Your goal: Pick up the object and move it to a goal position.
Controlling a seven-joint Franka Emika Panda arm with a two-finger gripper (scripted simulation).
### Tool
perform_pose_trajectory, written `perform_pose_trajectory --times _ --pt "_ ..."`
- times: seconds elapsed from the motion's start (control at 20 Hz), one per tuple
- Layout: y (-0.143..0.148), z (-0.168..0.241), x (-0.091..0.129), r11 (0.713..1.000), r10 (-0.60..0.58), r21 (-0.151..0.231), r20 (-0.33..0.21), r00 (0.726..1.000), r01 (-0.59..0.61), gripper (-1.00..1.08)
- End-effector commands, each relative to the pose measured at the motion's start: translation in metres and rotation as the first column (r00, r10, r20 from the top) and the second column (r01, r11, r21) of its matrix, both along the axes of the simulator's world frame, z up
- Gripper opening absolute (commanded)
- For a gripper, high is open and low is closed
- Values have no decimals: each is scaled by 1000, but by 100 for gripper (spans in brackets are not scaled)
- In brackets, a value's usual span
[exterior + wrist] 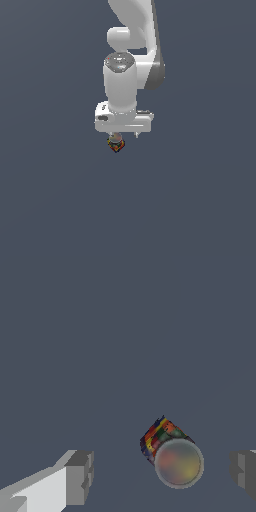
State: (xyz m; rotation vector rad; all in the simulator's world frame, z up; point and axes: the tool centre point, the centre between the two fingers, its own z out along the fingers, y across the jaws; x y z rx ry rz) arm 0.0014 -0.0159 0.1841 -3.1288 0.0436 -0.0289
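Note:
The object (116, 145) is a tiny thing with red, yellow, green and dark patches, lying on the dark grey floor just under the white hand. In the wrist view the object (162, 438) shows a round greyish end towards the camera and a striped colourful side. My gripper (124, 134) hovers over it, open. Both fingers (79, 476) stand wide apart in the wrist view, and the object lies between them, nearer the right finger (244, 472). Neither finger touches it.
The plain dark grey floor (200, 200) fills both views. The white arm (131, 30) rises from the hand out of the exterior view's upper edge.

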Motion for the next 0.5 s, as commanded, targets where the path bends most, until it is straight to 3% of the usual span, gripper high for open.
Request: perform_pose_trajectory --times 0.0,0.45 --pt "0 0 0 1000 0 0 0 1000 0 100" --pt "-21 9 -5 1000 -1 -12 -13 1000 1 100"
